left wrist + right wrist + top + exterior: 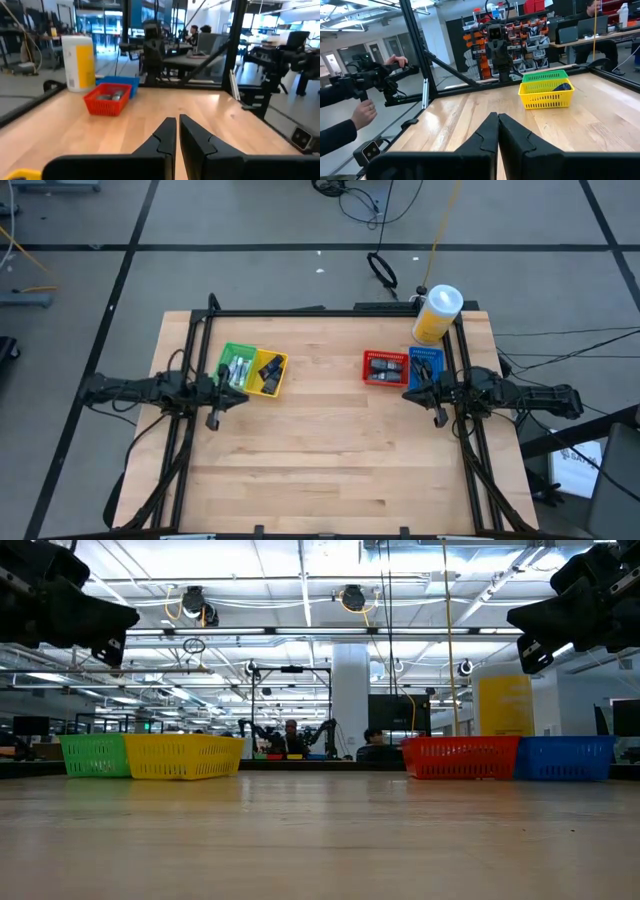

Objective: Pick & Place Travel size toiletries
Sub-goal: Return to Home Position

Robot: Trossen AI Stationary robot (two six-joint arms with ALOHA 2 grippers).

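**Wooden surface** (pixel 320 460): black-framed, with one arm drawn back at each side.

**Left claw** (pixel 177 120): raised over the left edge and pointing across the boards. Its fingers are pressed together and hold nothing.

**Right claw** (pixel 497 116): placed likewise over the right edge, fingers closed together, empty.

**Travel size toiletries** (pixel 111 93): lying inside four small baskets. Only the view from above shows all the contents:
- pale and green pieces in the green basket
- dark pieces in the yellow
- grey-silver pieces in the red
- something dark in the blue

**Baskets, seen from table height:** the walls hide every item. The green basket (pixel 95 755) touches the yellow basket (pixel 183 756) on one side. The red basket (pixel 460 758) touches the blue basket (pixel 565 758) on the other. The two pairs stand well apart, with bare boards between them.

**Yellow white-capped jar** (pixel 437 315): upright at the far right corner, just behind the blue basket.

**Right wrist view only:** a person's hand (pixel 364 114) and dark sleeve off the edge of the surface, near a dark handled rig.

**Left wrist view only:** seated people (pixel 195 34) at desks beyond the surface.
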